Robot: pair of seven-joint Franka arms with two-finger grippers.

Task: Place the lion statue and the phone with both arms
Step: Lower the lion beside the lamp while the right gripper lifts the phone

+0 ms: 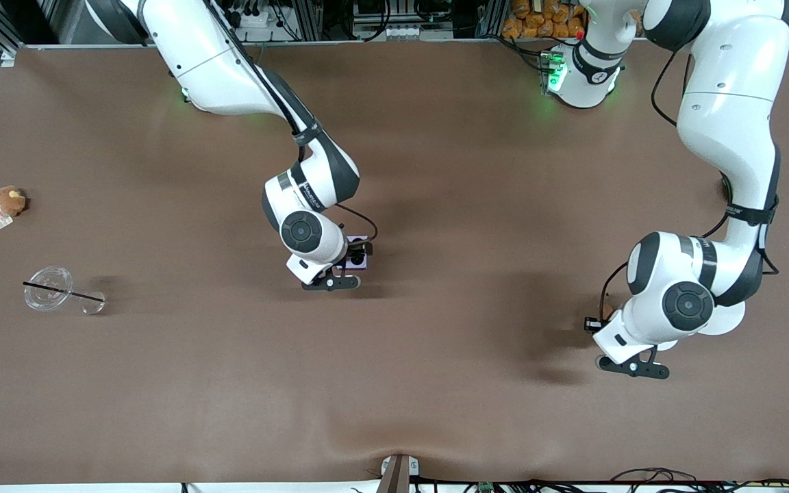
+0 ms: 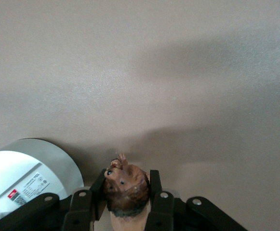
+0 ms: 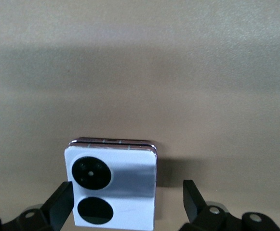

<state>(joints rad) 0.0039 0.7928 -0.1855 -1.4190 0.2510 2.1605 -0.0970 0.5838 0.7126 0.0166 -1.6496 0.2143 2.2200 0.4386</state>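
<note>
The right gripper (image 3: 125,204) sits low over the middle of the table (image 1: 435,383), just left of centre in the front view, its fingers (image 3: 60,204) spread apart on either side of the phone (image 3: 112,187). The phone appears to lie flat on the table, and this arm is about to pick it up; the clean move is to close the fingers on its edges. The left gripper (image 2: 125,202), at lower right of the front view, has its fingers (image 2: 155,192) clamped on the lion statue (image 2: 126,188). For a good placement, lower it until it rests on the table, then open gently so the slender figure does not topple. The phone is nearly square, its two black rings stacked toward the right wrist camera. The lion's dark head points away from the left wrist, its long axis along the fingers.
</note>
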